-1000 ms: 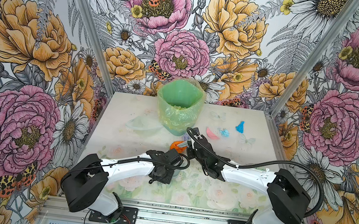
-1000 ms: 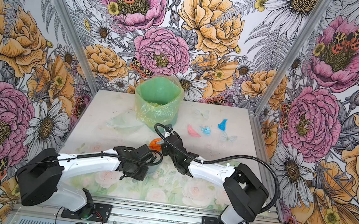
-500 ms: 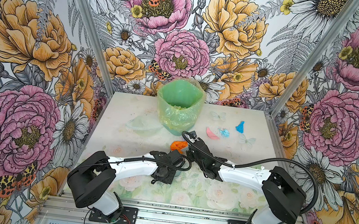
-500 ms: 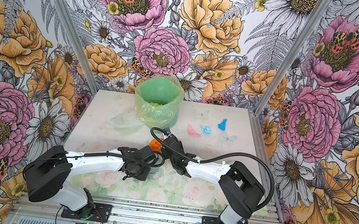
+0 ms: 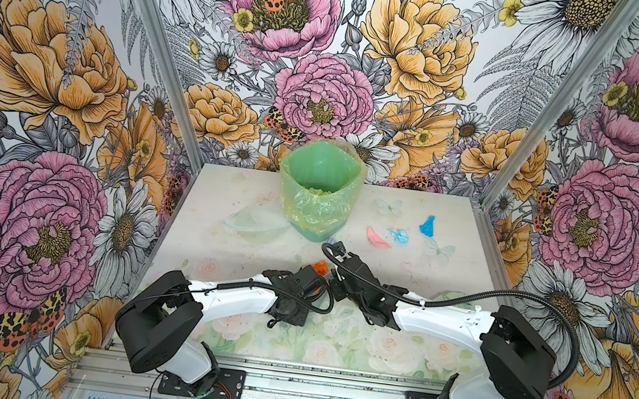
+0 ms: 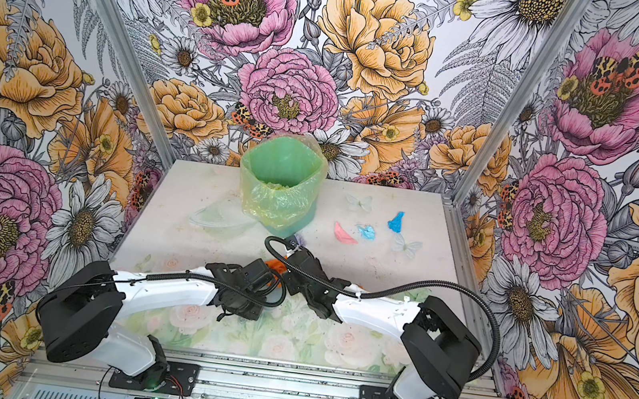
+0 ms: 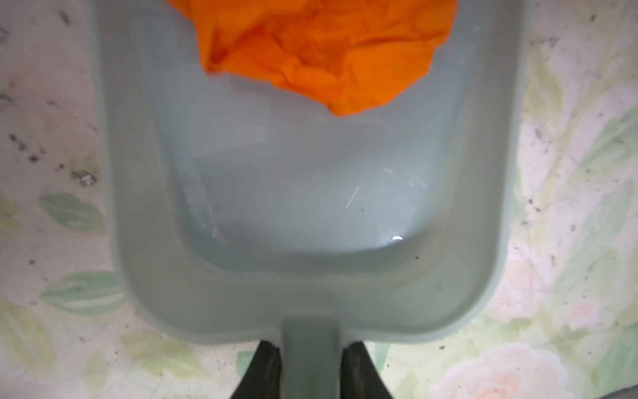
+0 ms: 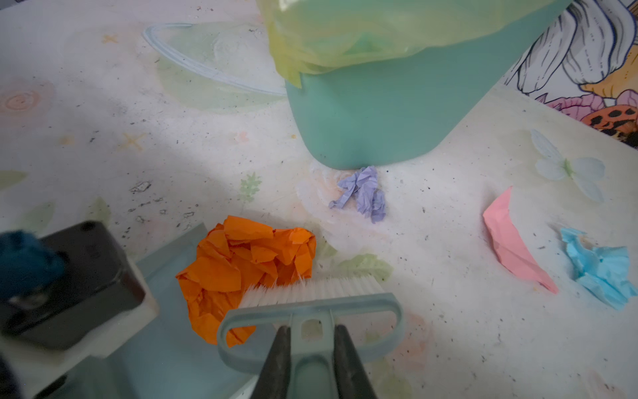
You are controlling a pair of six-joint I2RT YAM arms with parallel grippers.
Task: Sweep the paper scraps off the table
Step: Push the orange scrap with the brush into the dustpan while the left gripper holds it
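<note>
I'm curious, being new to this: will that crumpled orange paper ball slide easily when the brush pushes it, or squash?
Probably slides easily: the crumpled orange paper scrap looks thin and hollow-folded, so light. Its irregular shape suggests tumbling, not rolling. The soft white bristles of the grey-blue plastic brush may dent it slightly.

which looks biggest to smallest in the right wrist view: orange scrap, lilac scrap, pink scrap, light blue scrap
1. orange scrap, also nearest the camera
2. pink scrap and light blue scrap, about alike; the blue one is cut by the frame edge
3. lilac scrap
</note>
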